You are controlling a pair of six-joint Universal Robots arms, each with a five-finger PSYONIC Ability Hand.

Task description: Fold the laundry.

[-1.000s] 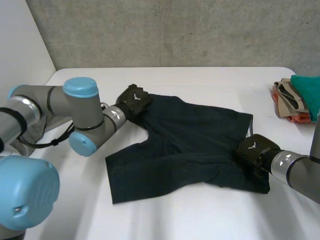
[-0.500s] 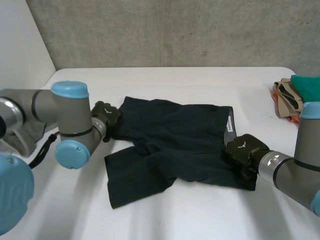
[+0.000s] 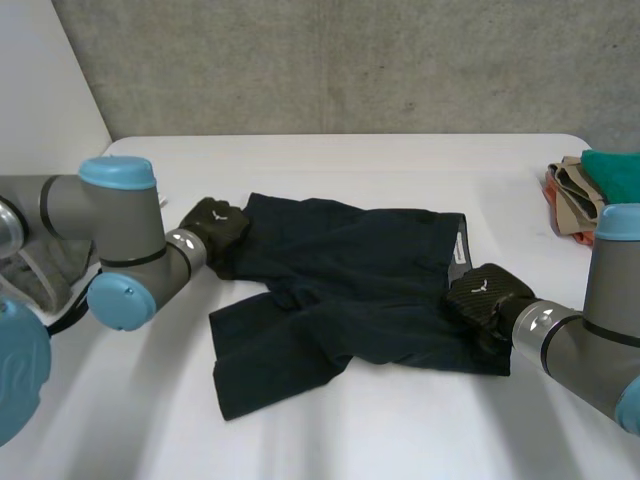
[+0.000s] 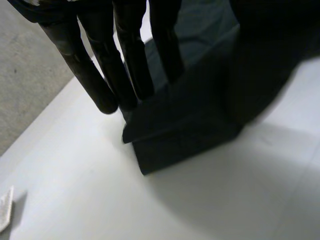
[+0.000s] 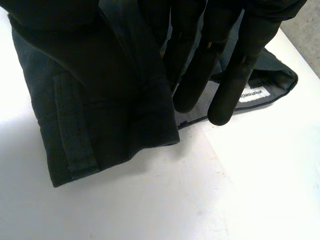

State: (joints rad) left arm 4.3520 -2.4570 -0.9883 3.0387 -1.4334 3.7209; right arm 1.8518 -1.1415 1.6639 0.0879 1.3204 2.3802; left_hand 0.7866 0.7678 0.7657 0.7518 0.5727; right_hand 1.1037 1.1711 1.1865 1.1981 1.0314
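Observation:
Dark shorts (image 3: 350, 280) lie spread on the white table (image 3: 400, 430), waistband toward the right with a white label (image 3: 459, 248). My left hand (image 3: 215, 225) is at the far left corner of the shorts. In the left wrist view its fingers (image 4: 127, 60) hang straight just above that corner of the shorts (image 4: 190, 130), holding nothing. My right hand (image 3: 485, 295) is at the near end of the waistband. In the right wrist view the shorts' (image 5: 100, 125) edge runs up between the thumb and the fingers (image 5: 235, 75), pinched there.
A pile of folded clothes (image 3: 590, 200), teal, beige and orange, sits at the table's right edge. A grey cloth (image 3: 40, 275) lies by the left arm at the left edge. A concrete wall stands behind the table.
Both hands have moved left, pulling the shorts leftward across the table. The left hand has let go of its corner and its fingers have straightened. The right hand keeps its pinch.

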